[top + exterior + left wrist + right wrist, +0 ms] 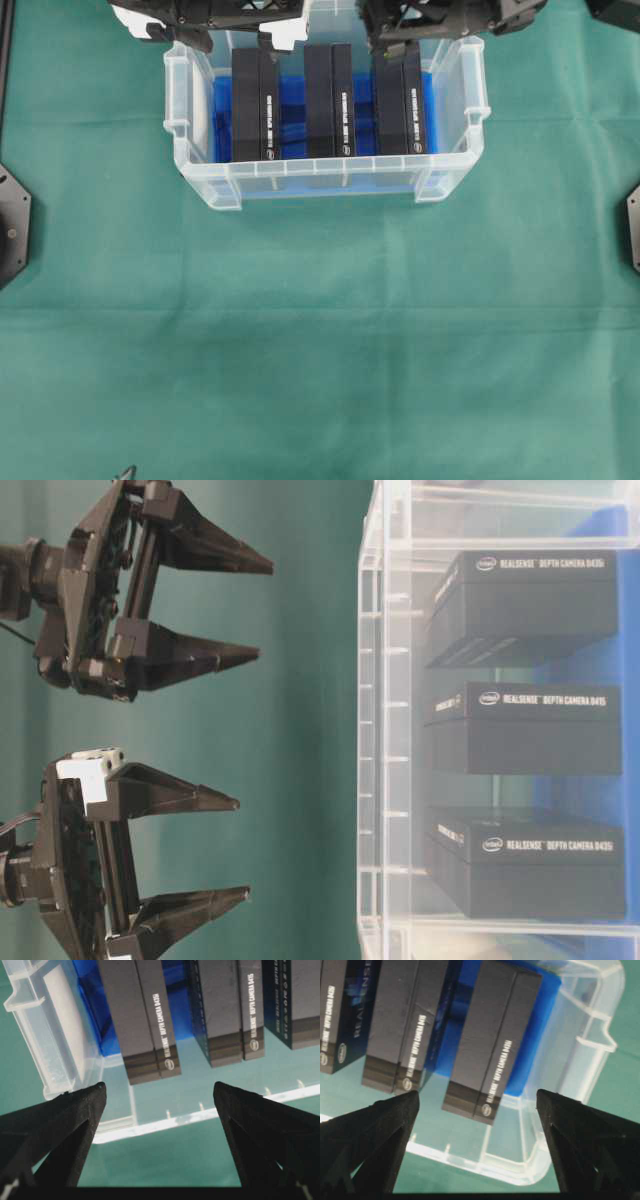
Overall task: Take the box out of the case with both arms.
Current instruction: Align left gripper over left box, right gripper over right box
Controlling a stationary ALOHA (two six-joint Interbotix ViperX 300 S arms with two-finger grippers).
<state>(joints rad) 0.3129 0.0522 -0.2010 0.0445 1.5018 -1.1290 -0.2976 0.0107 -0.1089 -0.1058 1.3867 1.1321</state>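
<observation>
The clear case with a blue sheet on its bottom stands at the far middle of the green table. Three black RealSense boxes stand on edge inside it: left, middle and right. My left gripper hangs open over the case's far left end, above and behind the left box. My right gripper hangs open over the far right end, behind the right box. Both are empty and touch nothing. In the table-level view both open grippers sit apart from the case.
Green cloth covers the table in front of the case. Black arm bases sit at the left edge and the right edge. The case's side walls stand close beside the outer boxes.
</observation>
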